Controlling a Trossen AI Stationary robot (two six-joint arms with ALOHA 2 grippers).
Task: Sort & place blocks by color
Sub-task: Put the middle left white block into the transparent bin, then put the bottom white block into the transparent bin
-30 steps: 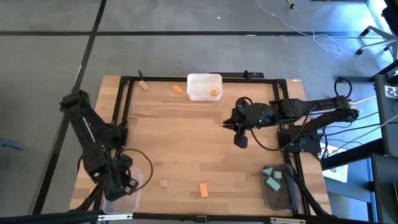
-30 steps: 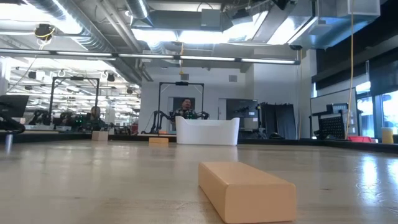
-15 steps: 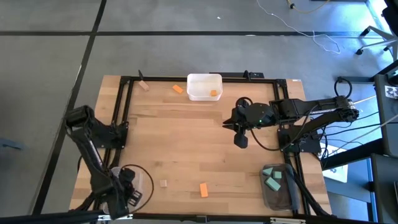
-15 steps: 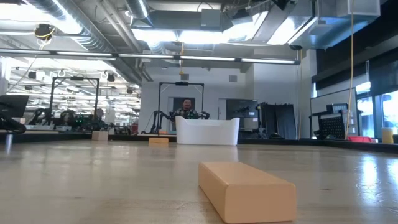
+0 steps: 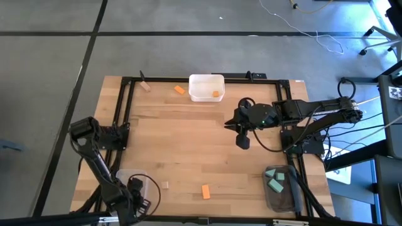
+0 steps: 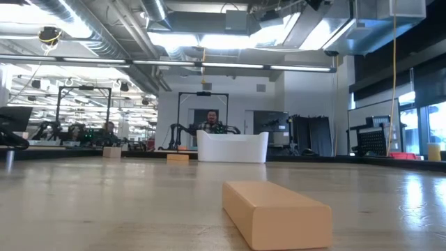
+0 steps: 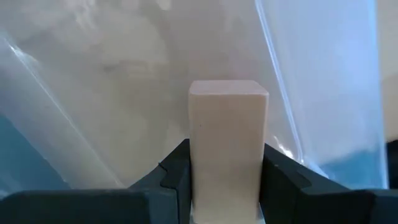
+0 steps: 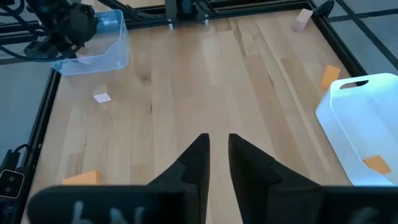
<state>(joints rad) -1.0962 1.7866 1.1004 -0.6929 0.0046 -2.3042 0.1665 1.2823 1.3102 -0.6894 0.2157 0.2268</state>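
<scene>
My left gripper (image 5: 130, 199) is at the table's near left corner, inside the clear bin (image 5: 139, 182), shut on a pale tan block (image 7: 227, 143). The bin's clear walls (image 7: 323, 93) surround the block in the left wrist view. My right gripper (image 5: 243, 140) hangs above the table right of the middle, its fingers (image 8: 199, 155) nearly together with nothing between them. A small tan cube (image 5: 165, 184) and an orange bar (image 5: 205, 191) lie flat on the table near its front edge. My left gripper pinches the tan block by two opposite long sides (image 7: 194, 168) between its two fingers, which point steeply down from above. The block stands along the fingers, and its free end (image 7: 227, 90) sticks out past the tips. Whether that end touches the bin floor, I cannot tell.
A white bin (image 5: 206, 88) at the far middle holds an orange block (image 5: 216, 94); another orange block (image 5: 180, 90) lies to its left. A tan block (image 5: 146, 86) lies at the far left. A clear bin with teal blocks (image 5: 276, 183) stands near right.
My left gripper has gone down and toward the table's near edge with the tan block still between its fingers, lowering into the clear bin at the near left corner. The right arm has kept still.
</scene>
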